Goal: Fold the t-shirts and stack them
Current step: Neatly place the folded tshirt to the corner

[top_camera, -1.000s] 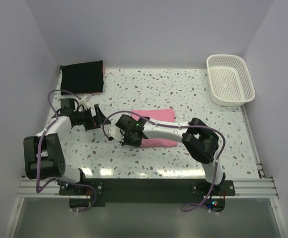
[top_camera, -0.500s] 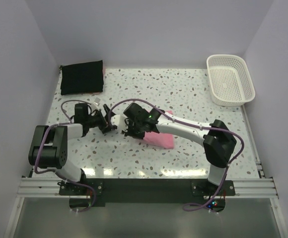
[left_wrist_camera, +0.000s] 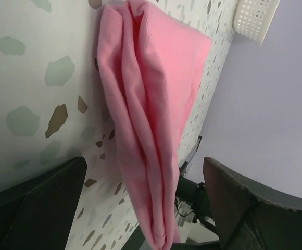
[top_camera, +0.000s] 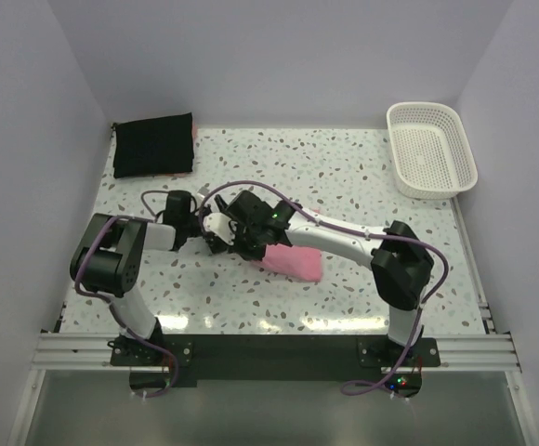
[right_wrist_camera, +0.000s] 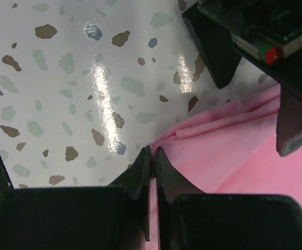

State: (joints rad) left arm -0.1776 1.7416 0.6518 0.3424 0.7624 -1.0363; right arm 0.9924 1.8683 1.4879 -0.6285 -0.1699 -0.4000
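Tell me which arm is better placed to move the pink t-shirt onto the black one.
Right, probably. The right gripper is shut on an edge of the pink t-shirt, while the left gripper is open beside it, gripping nothing. The black t-shirt lies back left, though, a long reach.

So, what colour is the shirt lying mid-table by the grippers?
Plain pink, no print. The t-shirt shows best in the left wrist view.

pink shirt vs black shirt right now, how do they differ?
Place: the pink shirt lies in the middle, by the claws; the black shirt sits at the far left corner. State: the right claw pinches the pink shirt's edge; nothing touches the black shirt. Shape: pink is rumpled, black a flat rectangle. Both are folded.
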